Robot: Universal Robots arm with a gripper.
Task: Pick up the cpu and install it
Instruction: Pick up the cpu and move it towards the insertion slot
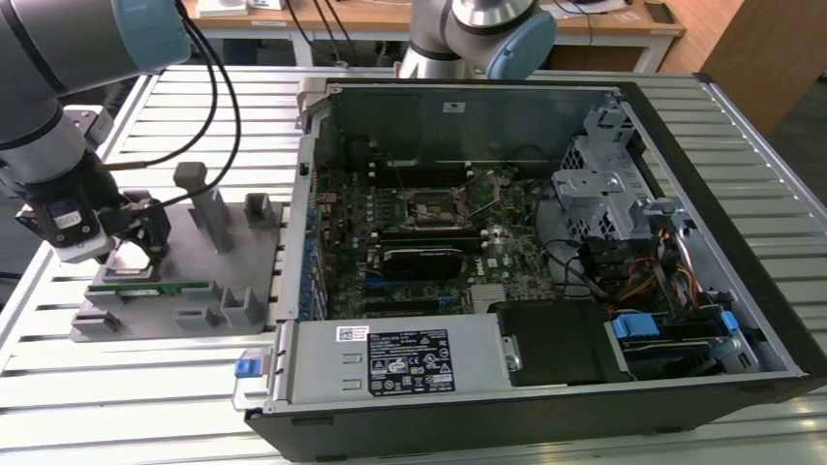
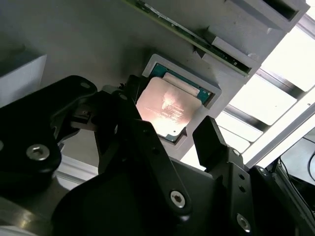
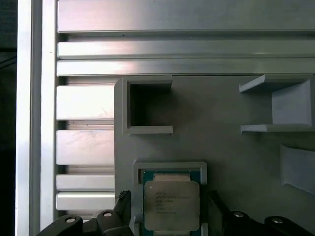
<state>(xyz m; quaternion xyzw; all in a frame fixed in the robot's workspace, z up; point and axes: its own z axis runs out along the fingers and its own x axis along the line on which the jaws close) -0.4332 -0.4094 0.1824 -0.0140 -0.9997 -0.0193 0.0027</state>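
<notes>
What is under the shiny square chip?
The cpu sits in a shallow grey pocket on the grey holder plate. The pocket's floor is hidden by the chip.

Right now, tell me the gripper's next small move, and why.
Probably ease straight down a little: the gripper hangs open, fingers either side of the cpu, which lies flat in the grey holder recess, seemingly not yet low enough to clamp.
</notes>
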